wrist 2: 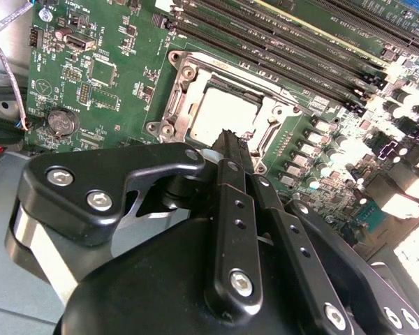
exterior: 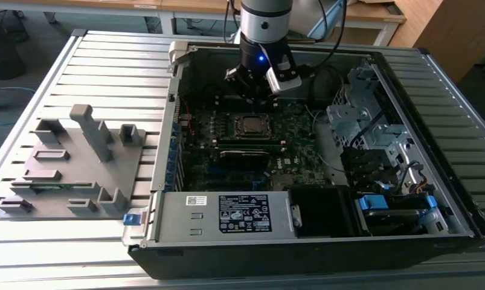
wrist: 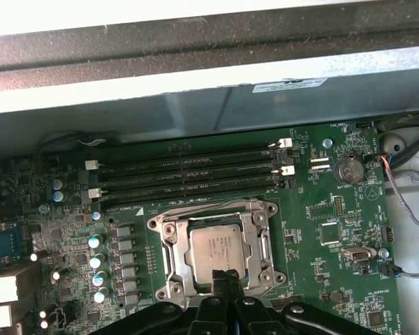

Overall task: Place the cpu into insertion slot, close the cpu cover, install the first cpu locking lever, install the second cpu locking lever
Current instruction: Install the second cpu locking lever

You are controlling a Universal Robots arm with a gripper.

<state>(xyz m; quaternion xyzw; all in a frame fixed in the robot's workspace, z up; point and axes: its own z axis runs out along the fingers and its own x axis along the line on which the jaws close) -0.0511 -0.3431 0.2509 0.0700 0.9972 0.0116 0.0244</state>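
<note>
A ribbed metal surface [exterior: 105,66] carries an open computer case [exterior: 323,241] and, at the exterior view's left, a grey fixture block [exterior: 73,163]. Inside the case lies the green motherboard [wrist: 335,272], with the long black memory slots [wrist: 188,174] running beside the socket. The cpu [wrist: 220,252] sits flat in the insertion slot [wrist: 169,264], its silver-grey face up, and the cpu cover [wrist: 262,241] lies down around it as a silvery frame with the chip showing through its cut-out centre. In the exterior view the arm [exterior: 263,24] reaches down into the far part of the case, just beyond the socket. The tool [wrist: 227,279] hangs just over the near edge of the chip in both wrist views; its fingers [wrist 2: 232,157] are pressed together with no gap between them and nothing in their grip. Whether their tips touch the chip cannot be told
</note>
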